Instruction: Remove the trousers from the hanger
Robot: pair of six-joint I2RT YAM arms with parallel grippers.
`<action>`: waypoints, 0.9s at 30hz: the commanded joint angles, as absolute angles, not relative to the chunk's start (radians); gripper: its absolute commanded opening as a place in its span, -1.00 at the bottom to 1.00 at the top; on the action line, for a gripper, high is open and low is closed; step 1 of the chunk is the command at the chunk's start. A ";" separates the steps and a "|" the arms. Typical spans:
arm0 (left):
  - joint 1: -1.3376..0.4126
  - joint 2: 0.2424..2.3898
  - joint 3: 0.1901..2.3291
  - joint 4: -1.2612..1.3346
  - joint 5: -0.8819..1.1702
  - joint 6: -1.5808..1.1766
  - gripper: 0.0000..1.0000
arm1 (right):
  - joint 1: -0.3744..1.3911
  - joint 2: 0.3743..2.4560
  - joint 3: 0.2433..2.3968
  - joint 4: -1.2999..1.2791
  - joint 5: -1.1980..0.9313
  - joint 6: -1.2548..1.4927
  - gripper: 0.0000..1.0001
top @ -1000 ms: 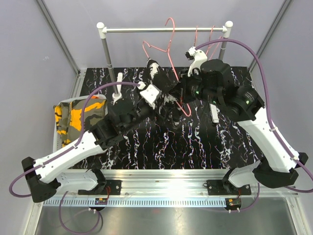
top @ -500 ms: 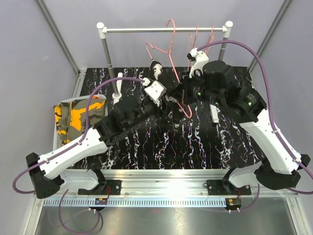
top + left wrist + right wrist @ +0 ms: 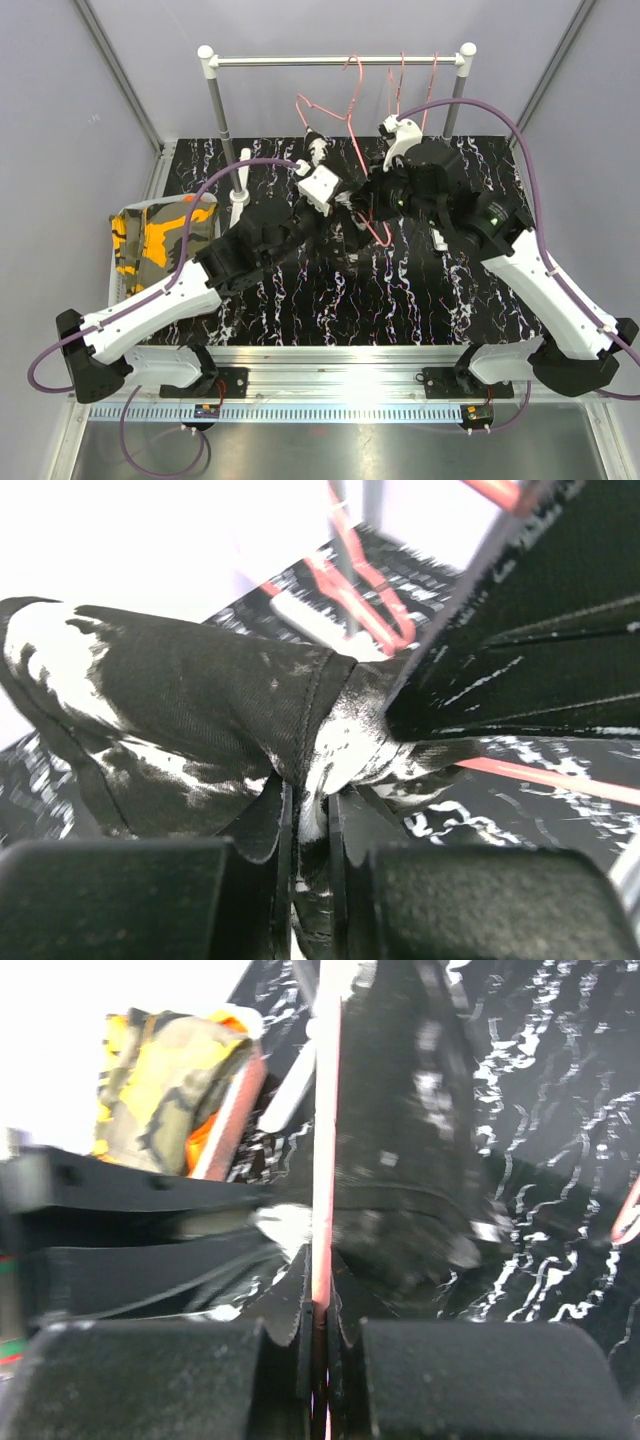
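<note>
**Two Claws, One Hanger: Black Trousers Held by the Left Claw Only**

From above, both arms meet mid-tabletop (image 3: 400, 300), below the rail (image 3: 330, 61). The left claw (image 3: 347, 214) and the right claw (image 3: 368, 196) sit nearly tip to tip. The pink hanger (image 3: 383, 234) runs between and past them. The black speckled trousers (image 3: 352, 238) bunch just under the tips and are hard to separate from the marbled surface. Well off to the left claw's outer side, an olive-and-yellow pair (image 3: 160, 240) lies folded. Two spare hangers (image 3: 418, 85) hang on the rail beyond the right claw.

At the left wrist, the left claw (image 3: 308, 805) is pinched tight on a narrow ridge of the black speckled trousers (image 3: 200, 700). The cloth fans out ahead of the tips.

At the right wrist, the right claw (image 3: 320, 1290) is clamped on the thin wire of the hanger (image 3: 325, 1160). The wire runs straight out from between its tips. The trousers (image 3: 400, 1160) drape immediately to one side of the wire, and the olive-and-yellow pair (image 3: 170, 1080) sits far beyond on the other.

The risks look plain. The left grip holds only a small fold, so a sharp pull could let the cloth slip free. The wire is slim and smooth, so it could twist in the right claw. If the fabric catches on the hanger's bend, a pull would drag hanger and garment together rather than part them.
</note>
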State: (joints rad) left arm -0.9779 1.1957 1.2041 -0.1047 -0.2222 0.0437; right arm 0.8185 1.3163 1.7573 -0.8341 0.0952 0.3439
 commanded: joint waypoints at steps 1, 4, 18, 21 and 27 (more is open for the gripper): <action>-0.976 1.103 1.247 -0.020 -0.428 0.029 -1.00 | 0.818 1.262 1.678 -0.681 0.267 0.288 -1.00; -0.976 1.069 1.243 -0.020 -0.524 0.035 -1.00 | 0.818 1.262 1.582 -0.649 0.293 0.298 -1.00; -0.974 0.865 1.236 0.035 -0.580 0.049 -1.00 | 0.749 1.373 1.436 -0.587 0.255 0.314 -1.00; -0.974 0.813 1.256 0.041 -0.578 0.061 -1.00 | 0.742 1.414 1.410 -0.600 0.252 0.302 -1.00; -0.974 0.811 1.322 0.022 -0.757 0.161 -1.00 | 0.729 1.422 1.341 -0.583 0.247 0.301 -1.00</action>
State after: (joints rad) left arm -0.9787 0.8379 1.1988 -0.1963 -0.5838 0.0811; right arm 0.7536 1.4300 1.3735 -0.5652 0.1829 0.3237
